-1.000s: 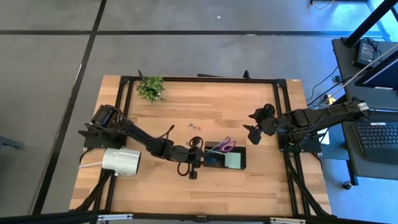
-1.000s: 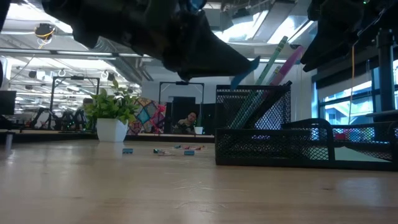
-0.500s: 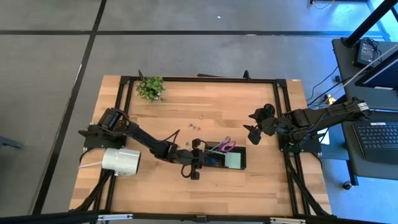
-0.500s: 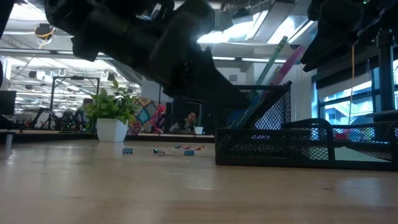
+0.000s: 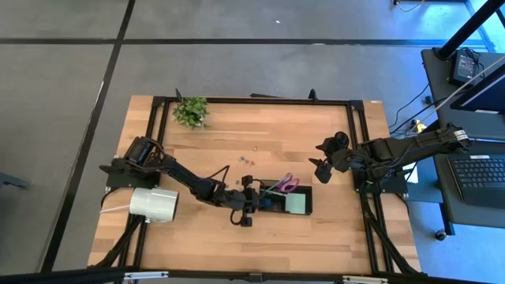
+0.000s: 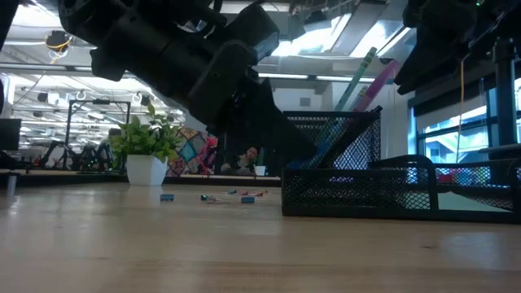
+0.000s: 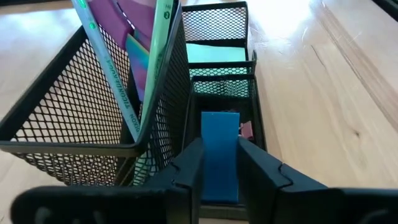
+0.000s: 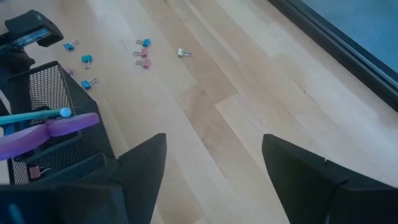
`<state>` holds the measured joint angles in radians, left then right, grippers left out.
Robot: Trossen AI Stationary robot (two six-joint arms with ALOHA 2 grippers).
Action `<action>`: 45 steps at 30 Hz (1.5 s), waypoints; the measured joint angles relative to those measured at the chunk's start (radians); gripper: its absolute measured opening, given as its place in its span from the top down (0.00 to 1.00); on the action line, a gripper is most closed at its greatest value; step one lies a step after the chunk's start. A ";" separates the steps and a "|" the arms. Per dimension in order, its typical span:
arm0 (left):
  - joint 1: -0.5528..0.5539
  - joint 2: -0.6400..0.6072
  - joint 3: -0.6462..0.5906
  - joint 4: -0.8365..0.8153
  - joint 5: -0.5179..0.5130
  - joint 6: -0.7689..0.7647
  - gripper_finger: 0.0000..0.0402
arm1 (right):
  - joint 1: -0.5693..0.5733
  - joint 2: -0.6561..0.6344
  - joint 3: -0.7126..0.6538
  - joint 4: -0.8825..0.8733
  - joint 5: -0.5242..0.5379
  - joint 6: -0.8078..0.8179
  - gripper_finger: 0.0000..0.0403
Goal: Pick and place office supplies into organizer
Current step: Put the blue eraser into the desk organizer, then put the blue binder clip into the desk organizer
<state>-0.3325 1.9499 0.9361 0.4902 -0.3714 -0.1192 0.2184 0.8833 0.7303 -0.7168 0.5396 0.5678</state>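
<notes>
The left gripper [image 7: 219,163] sits low at the near-left end of the black wire-mesh organizer [image 5: 286,198], which stands in the right half of the wooden table [image 5: 197,237], closer to its near edge than its far one. Between the fingers lies a flat blue rectangular block [image 7: 219,152], already down inside a narrow compartment; whether the fingers are pinching it or have just slackened, I cannot tell. It looks light, rigid and smooth-sided, so a hold across its long flat faces suits it best, though slick faces could let it slide.

In the tall mesh cup alongside stand the purple-handled scissors [image 5: 286,184] and a pale green pen [image 7: 155,56]; the pale green sticky-note pad [image 5: 297,203] fills the far compartment.

Small blue and pink binder clips [image 8: 87,60] are scattered toward the table's far edge: tiny, springy, best nipped by the wire loops.

The right gripper [image 5: 321,170] hangs spread wide and empty near the right edge.
</notes>
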 joint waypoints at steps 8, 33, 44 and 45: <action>0.000 0.000 0.000 0.003 0.002 -0.002 0.74 | 0.000 0.000 0.000 -0.003 0.000 0.000 0.33; -0.002 -0.156 -0.001 -0.181 0.147 0.079 0.70 | 0.000 0.000 0.000 -0.014 0.000 0.003 0.33; -0.033 -0.404 0.000 -0.718 0.156 0.389 0.66 | 0.000 0.000 0.000 -0.018 0.000 0.000 0.33; -0.037 -0.419 -0.001 -0.759 0.156 0.413 0.65 | 0.000 0.000 0.000 -0.019 0.000 0.000 0.33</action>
<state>-0.3694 1.5311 0.9356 -0.2688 -0.2157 0.2933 0.2181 0.8833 0.7303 -0.7353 0.5396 0.5680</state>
